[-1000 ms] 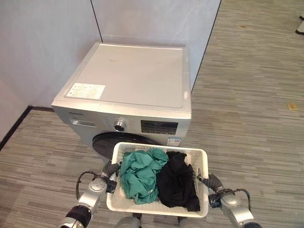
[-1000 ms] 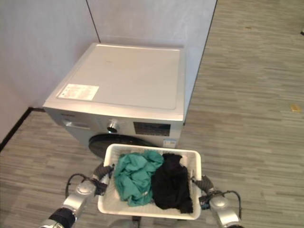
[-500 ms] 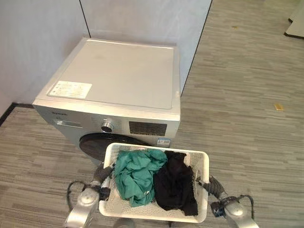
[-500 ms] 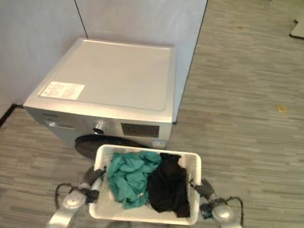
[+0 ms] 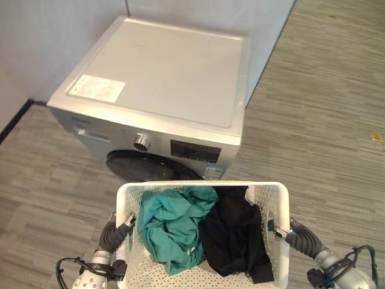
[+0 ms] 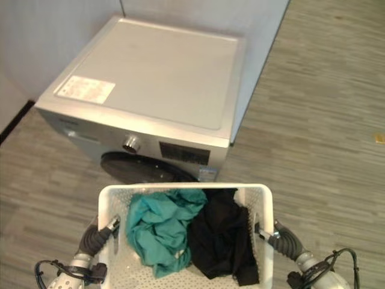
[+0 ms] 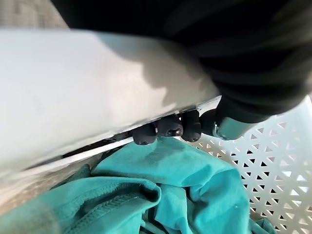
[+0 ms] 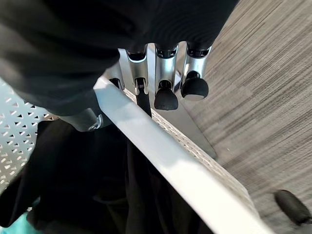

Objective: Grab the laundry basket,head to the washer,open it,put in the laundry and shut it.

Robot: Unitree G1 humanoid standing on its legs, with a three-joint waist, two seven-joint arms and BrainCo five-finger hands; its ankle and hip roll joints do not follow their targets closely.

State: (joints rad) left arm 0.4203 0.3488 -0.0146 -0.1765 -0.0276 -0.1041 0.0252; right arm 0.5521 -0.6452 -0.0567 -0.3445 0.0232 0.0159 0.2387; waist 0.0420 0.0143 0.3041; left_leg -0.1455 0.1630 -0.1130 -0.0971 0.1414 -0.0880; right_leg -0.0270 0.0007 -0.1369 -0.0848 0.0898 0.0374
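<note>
At lower centre, both hands, left and right, curl fingers over the basket rim, below the washer.

My laundry basket is white perforated plastic, smooth and slightly glossy. In it lie a soft crumpled teal cloth and a matt black cloth. Beyond the basket, the washer has a matt silver-grey top and a glossy dark door. The floor looks like streaked grey woodgrain.
</note>
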